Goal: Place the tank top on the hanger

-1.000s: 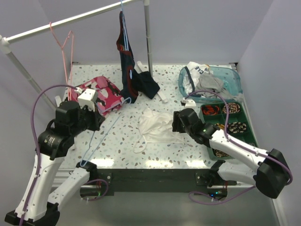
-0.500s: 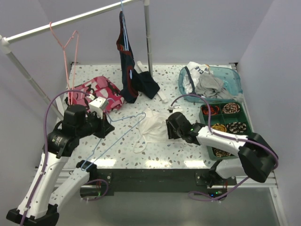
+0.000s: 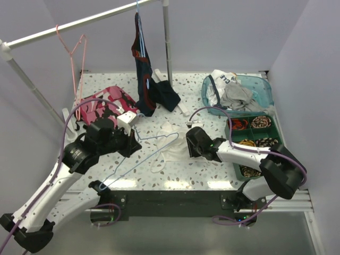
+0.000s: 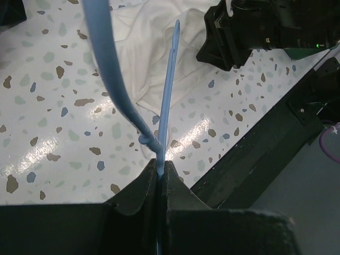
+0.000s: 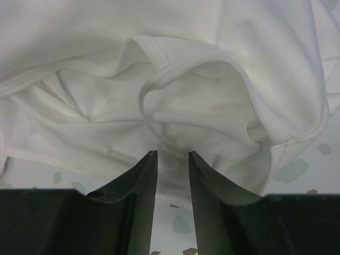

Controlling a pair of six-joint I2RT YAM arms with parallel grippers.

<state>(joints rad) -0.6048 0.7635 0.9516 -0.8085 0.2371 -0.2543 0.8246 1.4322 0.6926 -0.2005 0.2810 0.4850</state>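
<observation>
The white tank top (image 3: 170, 142) lies crumpled on the speckled table near the middle. My left gripper (image 3: 133, 144) is shut on the light-blue hanger (image 3: 154, 146), which spreads from its neck in the gripper toward the front edge and the tank top. In the left wrist view the hanger's wire (image 4: 170, 79) runs out of my left gripper (image 4: 159, 163) toward the tank top (image 4: 154, 48). My right gripper (image 3: 187, 146) is low at the top's right edge. In the right wrist view my right gripper (image 5: 172, 153) is open with a narrow gap, its tips pressed into a fold of the tank top (image 5: 186, 64).
A pink camouflage garment (image 3: 109, 103) lies at back left. A navy garment (image 3: 142, 74) and a pink hanger (image 3: 74, 58) hang from the rail (image 3: 79, 22). A clear bin of clothes (image 3: 239, 93) and a green compartment tray (image 3: 284, 149) stand at right.
My left arm has carried the hanger rightward, toward the tank top. My right gripper has slid left onto the top's edge and its jaws have narrowed.
</observation>
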